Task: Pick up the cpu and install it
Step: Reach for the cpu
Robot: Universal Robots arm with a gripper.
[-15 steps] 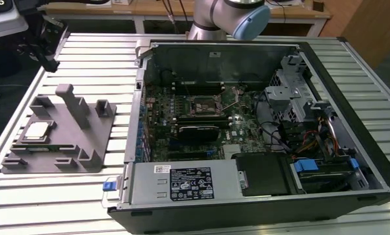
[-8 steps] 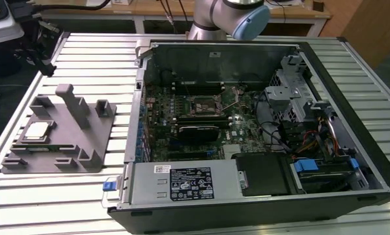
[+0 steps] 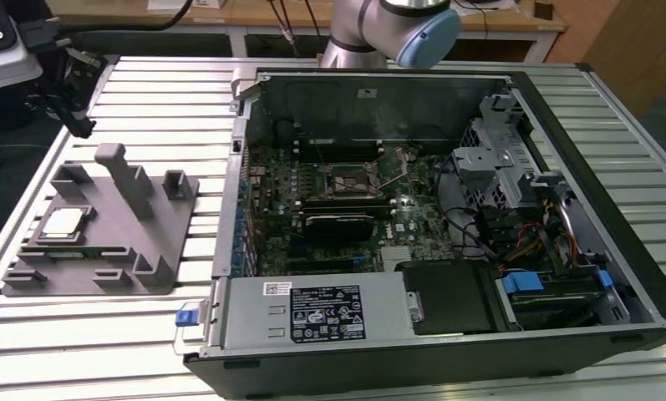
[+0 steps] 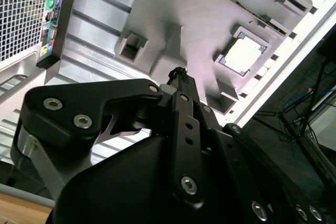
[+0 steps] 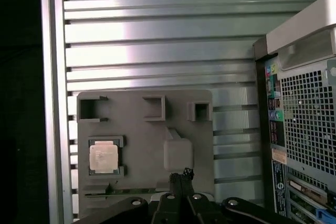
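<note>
The cpu [image 3: 65, 222] is a small silvery square with a tan rim. It lies flat in a recess of the grey fixture tray [image 3: 109, 251] at the exterior view's left. Both wrist views look down on the cpu [image 5: 104, 157] [image 4: 242, 55] in the tray [image 5: 142, 140] [image 4: 173, 9]. My gripper [image 5: 181, 173] [image 4: 178, 72] hangs well above the tray, beside the chip and apart from it. Its thin fingers are together, with nothing between them. The arm [image 3: 388, 25] rises behind the open computer case [image 3: 533, 92]. The motherboard's socket [image 3: 342, 180] shows in the case.
A tall post [image 3: 126, 180] and small blocks stand up from the tray. The case's back panel with ports [image 5: 275, 124] stands close beside the tray. A power supply [image 3: 310, 311] and cables fill the case's near side. The slatted metal table [image 3: 143, 83] ends near dark equipment [image 3: 9, 50].
</note>
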